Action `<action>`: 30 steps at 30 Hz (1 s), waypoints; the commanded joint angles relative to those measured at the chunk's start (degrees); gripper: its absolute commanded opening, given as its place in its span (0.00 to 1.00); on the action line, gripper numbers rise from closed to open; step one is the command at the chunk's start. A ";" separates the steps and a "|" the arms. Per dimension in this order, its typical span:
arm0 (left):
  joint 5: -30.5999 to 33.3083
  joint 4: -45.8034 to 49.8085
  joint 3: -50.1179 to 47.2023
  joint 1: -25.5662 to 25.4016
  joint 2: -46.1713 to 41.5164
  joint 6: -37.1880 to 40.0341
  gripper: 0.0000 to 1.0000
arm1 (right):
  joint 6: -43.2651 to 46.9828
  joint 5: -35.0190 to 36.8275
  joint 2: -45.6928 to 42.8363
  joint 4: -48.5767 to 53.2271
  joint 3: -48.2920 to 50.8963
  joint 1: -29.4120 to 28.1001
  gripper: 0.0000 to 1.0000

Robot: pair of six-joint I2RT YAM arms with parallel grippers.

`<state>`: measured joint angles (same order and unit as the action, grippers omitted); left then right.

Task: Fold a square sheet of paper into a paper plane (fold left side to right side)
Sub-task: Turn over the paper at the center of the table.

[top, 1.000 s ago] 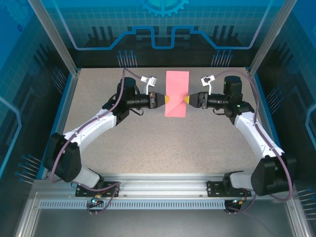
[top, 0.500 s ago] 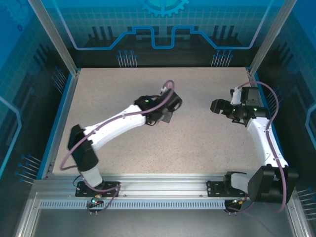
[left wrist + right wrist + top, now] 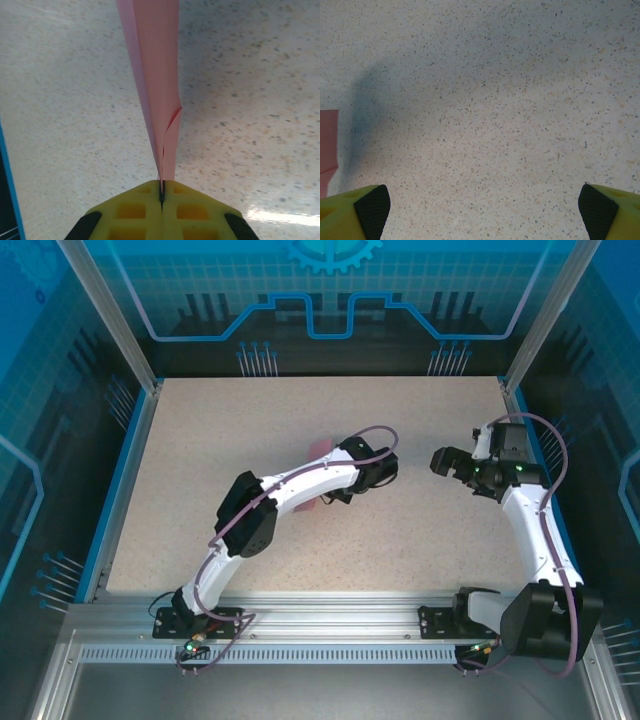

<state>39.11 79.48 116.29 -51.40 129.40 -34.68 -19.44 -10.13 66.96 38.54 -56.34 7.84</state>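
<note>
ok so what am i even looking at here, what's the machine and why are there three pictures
It is a robot with a left arm and a right arm, bolted to the near edge of a speckled table. The wide picture comes from a camera above and behind them. The other two come from a small camera on each wrist, looking out past that arm's own hand. The left hand is shut on the pink paper, which is folded double and stretches away from the pinch, a little crumpled near it. The right hand is wide open over bare table and holds nothing. A strip of the paper shows at the left edge of its view.
</note>
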 commanded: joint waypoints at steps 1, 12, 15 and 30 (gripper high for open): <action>-7.38 1.22 3.70 0.23 2.52 -1.48 0.00 | 0.28 -1.66 -1.05 1.01 0.91 1.04 1.00; -24.35 -5.70 8.37 3.86 4.98 1.43 0.18 | 1.43 -5.30 -0.31 1.35 2.32 1.00 1.00; -30.55 -7.96 9.38 5.25 4.66 2.29 0.31 | 1.93 -7.32 0.52 1.45 2.35 1.03 1.00; -49.94 -35.01 -19.61 18.65 -18.13 3.67 0.55 | -5.14 -16.45 9.72 -13.87 4.87 -14.67 0.75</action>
<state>-5.41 51.99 101.84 -35.66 115.74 -31.00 -21.76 -24.34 74.35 30.46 -51.68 -2.87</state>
